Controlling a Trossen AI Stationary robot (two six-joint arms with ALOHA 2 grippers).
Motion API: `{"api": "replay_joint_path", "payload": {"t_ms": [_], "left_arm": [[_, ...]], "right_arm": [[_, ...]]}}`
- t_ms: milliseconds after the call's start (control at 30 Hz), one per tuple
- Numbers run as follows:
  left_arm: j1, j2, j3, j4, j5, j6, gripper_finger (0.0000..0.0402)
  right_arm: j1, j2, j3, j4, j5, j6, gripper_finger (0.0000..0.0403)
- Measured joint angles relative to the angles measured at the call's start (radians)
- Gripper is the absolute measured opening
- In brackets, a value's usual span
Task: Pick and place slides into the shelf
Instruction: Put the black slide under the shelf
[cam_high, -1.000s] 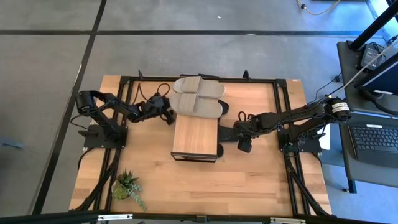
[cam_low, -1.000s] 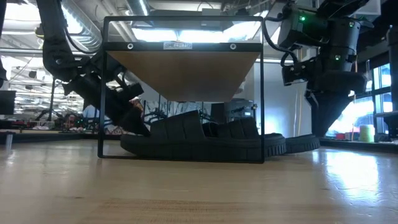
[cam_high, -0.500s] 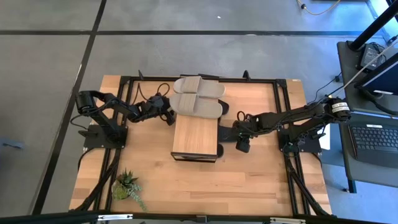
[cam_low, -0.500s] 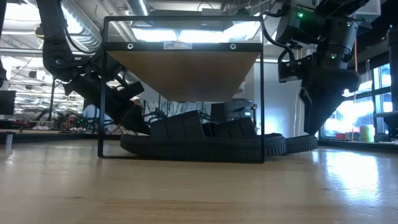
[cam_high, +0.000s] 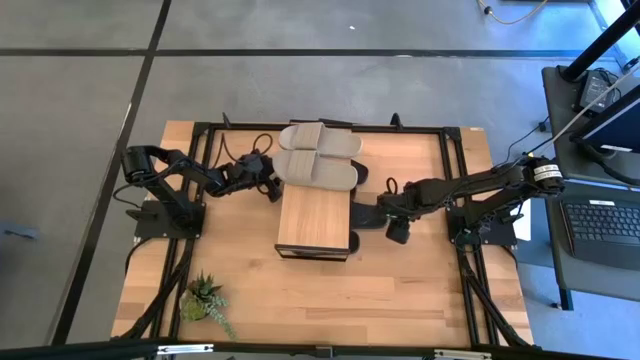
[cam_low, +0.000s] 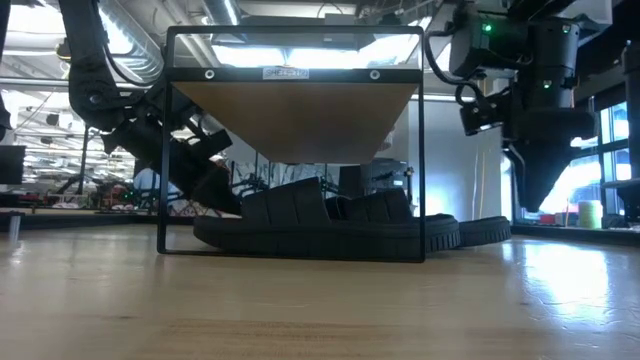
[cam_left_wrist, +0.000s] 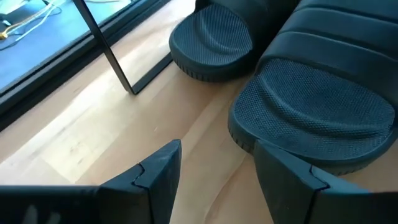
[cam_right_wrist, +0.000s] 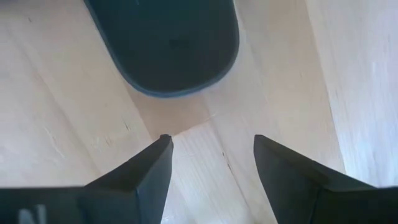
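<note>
From above, you see the shelf (cam_high: 315, 220) in the middle of the worktop (cam_high: 400, 290). Two beige slides (cam_high: 318, 156) lie on its far end. The black slides sit under the plank, mostly hidden here. Your right claw (cam_high: 372, 213) waits just beside the shelf's right side. Your left claw (cam_high: 272, 187) is near the shelf's far left corner.

From table height, the black slides (cam_low: 330, 222) lie under the shelf's plank. One black slide (cam_low: 478, 230) pokes out past the right post. Your right claw hangs above the worktop next to it, holding nothing.

In the left wrist view, your left claw (cam_left_wrist: 217, 168) is open and empty. A black slide's toe end sits right in front of it. Another black slide (cam_left_wrist: 211, 40) lies farther on, by the shelf's thin dark leg (cam_left_wrist: 106, 46).

In the right wrist view, your right claw (cam_right_wrist: 211, 152) is partly open and empty. The round end of a black slide (cam_right_wrist: 168, 46) lies just ahead.

This slide probably needs tucking in. Line the claw up with the slide's middle, come in low and slow, and push or grip it straight so it does not turn. Watch the shelf post.
</note>
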Motion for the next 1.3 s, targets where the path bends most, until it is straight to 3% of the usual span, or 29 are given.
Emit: {"api": "replay_joint_path", "payload": {"t_ms": [400, 700, 1300], "left_arm": [[-0.001, 0.006, 0.0, 0.031, 0.001, 0.0, 0.0195], [-0.001, 0.085, 0.001, 0.071, -0.004, 0.0, 0.0195], [-0.001, 0.11, 0.001, 0.113, 0.0, 0.0, 0.0195]], "right_arm": [[0.0, 0.018, -0.005, 0.057, 0.0, -0.033, 0.0225], [-0.001, 0.086, -0.006, 0.083, -0.001, -0.076, 0.0225], [-0.013, 0.116, -0.007, 0.298, -0.002, -0.191, 0.0225]]}}
